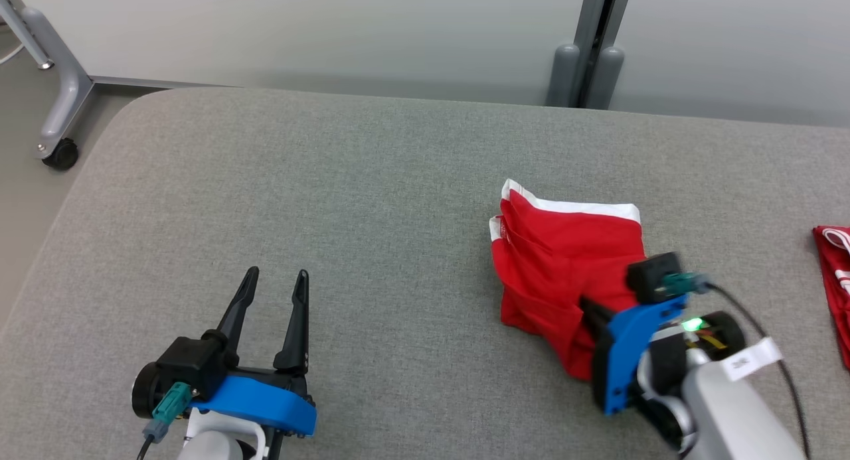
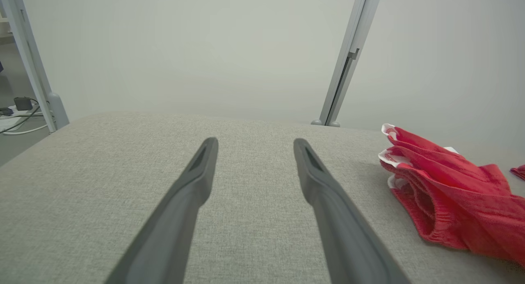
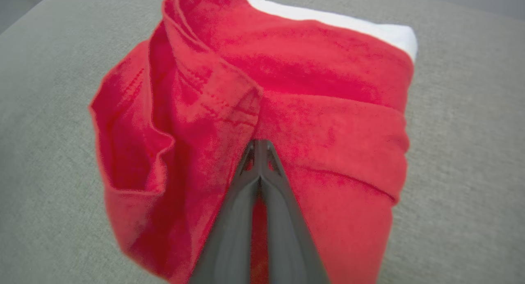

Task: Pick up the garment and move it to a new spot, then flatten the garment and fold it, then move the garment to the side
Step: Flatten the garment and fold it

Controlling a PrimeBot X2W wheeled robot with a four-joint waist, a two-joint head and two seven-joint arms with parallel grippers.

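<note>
Folding step: my right gripper [image 3: 258, 146] has its jaws pinched on the red shorts [image 1: 564, 254], left gripper [image 1: 277, 272] is wide open, so next I'd let go.

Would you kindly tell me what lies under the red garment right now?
The red garment rests on the grey table, which shows all around it. Whatever lies beneath its folds is covered.

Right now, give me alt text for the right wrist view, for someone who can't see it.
The right gripper is pinched shut on a fold of the crumpled red garment. It has a white band along its far edge and lies on a grey fabric surface.
</note>
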